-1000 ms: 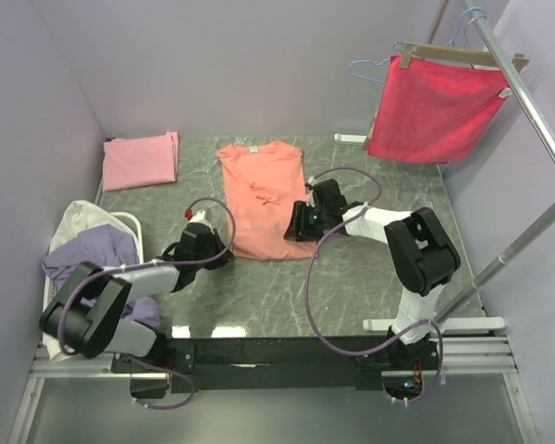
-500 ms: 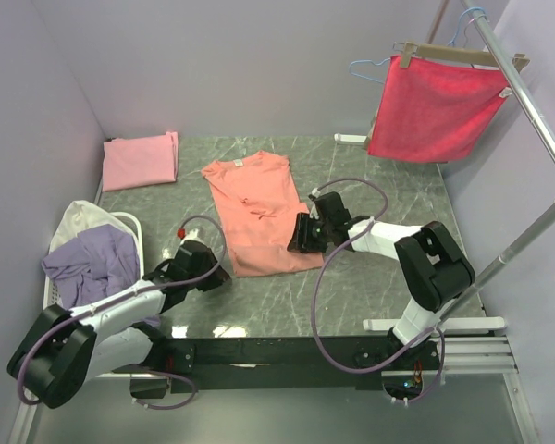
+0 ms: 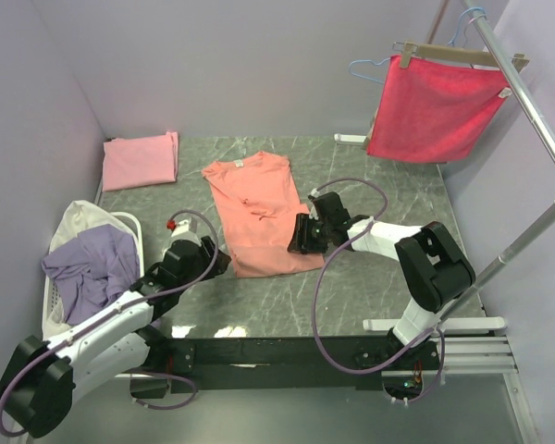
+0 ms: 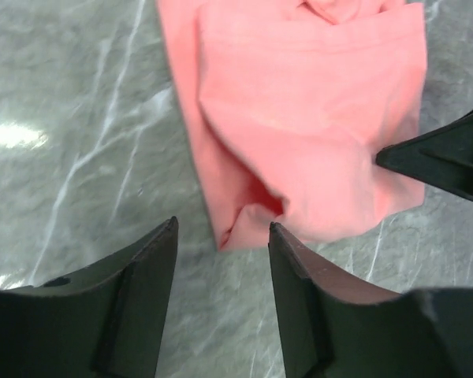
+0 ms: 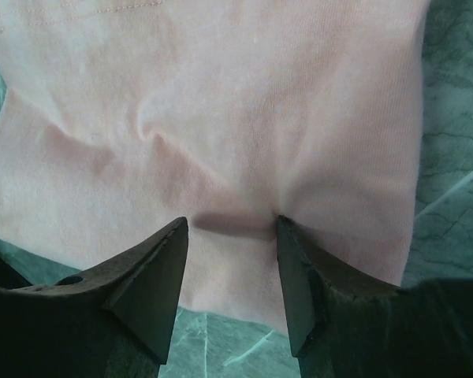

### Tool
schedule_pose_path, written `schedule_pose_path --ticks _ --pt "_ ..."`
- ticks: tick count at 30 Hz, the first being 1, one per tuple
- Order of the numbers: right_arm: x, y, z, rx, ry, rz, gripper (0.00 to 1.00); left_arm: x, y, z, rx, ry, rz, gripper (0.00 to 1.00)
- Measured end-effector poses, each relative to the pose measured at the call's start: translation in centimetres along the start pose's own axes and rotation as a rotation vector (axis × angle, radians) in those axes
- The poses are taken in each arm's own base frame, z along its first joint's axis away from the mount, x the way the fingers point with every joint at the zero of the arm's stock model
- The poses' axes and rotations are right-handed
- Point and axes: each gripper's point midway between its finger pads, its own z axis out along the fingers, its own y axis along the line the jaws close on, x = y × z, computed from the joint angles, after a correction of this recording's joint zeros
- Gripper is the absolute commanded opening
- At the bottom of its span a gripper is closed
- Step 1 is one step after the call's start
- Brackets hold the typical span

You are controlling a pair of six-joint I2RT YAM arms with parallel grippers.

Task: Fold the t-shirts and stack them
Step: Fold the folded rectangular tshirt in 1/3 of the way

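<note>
Grey-green marbled surface [image 3: 370,287] is carrying a salmon-orange cotton t-shirt [image 3: 254,208], lying spread at its middle with the neckline pointing away from me. My left tool [image 4: 221,228] is standing with jaws apart at the shirt's near-left corner (only that rumpled corner is showing in the gap). My right tool [image 5: 230,223] is resting on the near-right hem, jaws parted over puckered fabric. A folded light pink t-shirt [image 3: 141,159] is lying far left, and a lavender t-shirt [image 3: 88,264] is slumping in the white basket [image 3: 129,222].
</note>
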Motion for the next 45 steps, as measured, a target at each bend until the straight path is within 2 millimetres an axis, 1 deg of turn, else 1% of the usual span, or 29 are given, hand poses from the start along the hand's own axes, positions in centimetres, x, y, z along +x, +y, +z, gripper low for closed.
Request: schedule_pose_path --ticks 1,4,5,7,8,11,16,17,21,25,31,34,42,45 --pt "0.0 0.0 0.0 0.0 0.001 0.0 0.57 0.0 -0.3 0.2 0.012 0.0 0.007 0.51" --pt "0.0 0.0 0.0 0.001 0.0 0.0 0.57 0.2 -0.9 1.1 0.043 0.009 0.035 0.54" --pt "0.0 0.0 0.0 0.001 0.001 0.0 0.57 0.3 -1.0 1.4 0.054 0.01 0.043 0.57" --pt "0.0 0.0 0.0 0.001 0.0 0.0 0.57 0.4 -1.4 1.8 0.078 0.006 0.058 0.58" --pt "0.0 0.0 0.0 0.001 0.0 0.0 0.57 0.6 -1.5 1.9 0.093 0.003 0.066 0.62" --pt "0.0 0.0 0.0 0.001 0.001 -0.001 0.58 1.1 -1.5 1.9 0.123 -0.011 0.09 0.75" --pt "0.0 0.0 0.0 0.004 0.003 0.0 0.58 2.3 -1.0 1.4 0.162 -0.022 0.113 0.79" --pt "0.0 0.0 0.0 0.004 0.004 0.0 0.58 2.4 -1.1 1.3 0.172 -0.027 0.117 0.81" --pt "0.0 0.0 0.0 0.004 0.006 0.0 0.58 2.1 -2.1 1.0 0.221 -0.058 0.132 0.8" --pt "0.0 0.1 0.1 0.004 0.008 0.001 0.58 2.2 -2.8 1.2 0.25 -0.069 0.165 0.77" --pt "0.0 0.1 0.1 0.004 0.009 0.001 0.58 4.1 -2.4 2.2 0.239 -0.015 0.211 0.76" --pt "0.0 0.1 0.1 0.004 0.009 0.001 0.58 4.8 -2.5 2.5 0.241 -0.007 0.234 0.74" --pt "0.0 0.1 0.1 0.004 0.011 0.002 0.58 5.1 -1.8 3.4 0.21 -0.018 0.293 0.68" --pt "0.0 0.1 0.2 0.001 0.012 0.002 0.58 5.0 -1.7 3.7 0.203 -0.023 0.312 0.63"
